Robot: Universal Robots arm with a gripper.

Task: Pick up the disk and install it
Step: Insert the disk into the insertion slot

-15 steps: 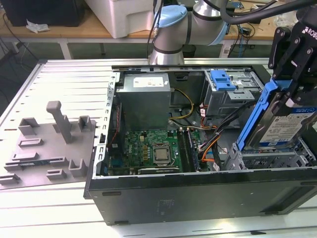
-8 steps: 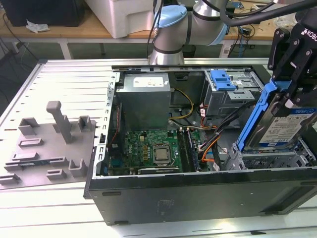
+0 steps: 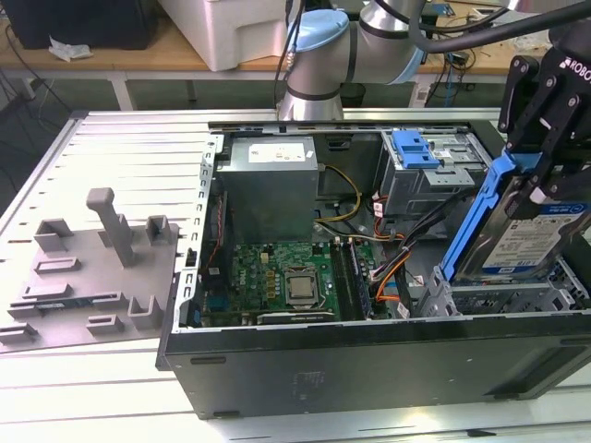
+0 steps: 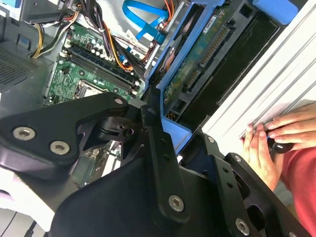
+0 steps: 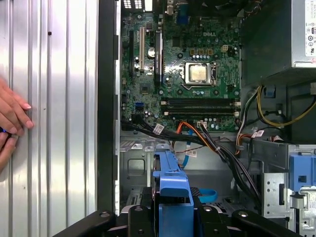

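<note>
My jaws are clenched on the disk (image 3: 540, 235), gripping its blue carrier frame (image 3: 480, 208) near the upper end. In the exterior view I hold it at three o'clock of the open computer case (image 3: 369, 369), tilted on edge, its lower end down at the grey drive cage (image 3: 499, 297). The motherboard (image 3: 277, 277) lies at eight o'clock from the disk and the power supply (image 3: 272, 180) at ten. In the second wrist view a person's hand (image 4: 261, 153) rests on the ribbed worktop (image 4: 276, 74) beside the case.
</note>
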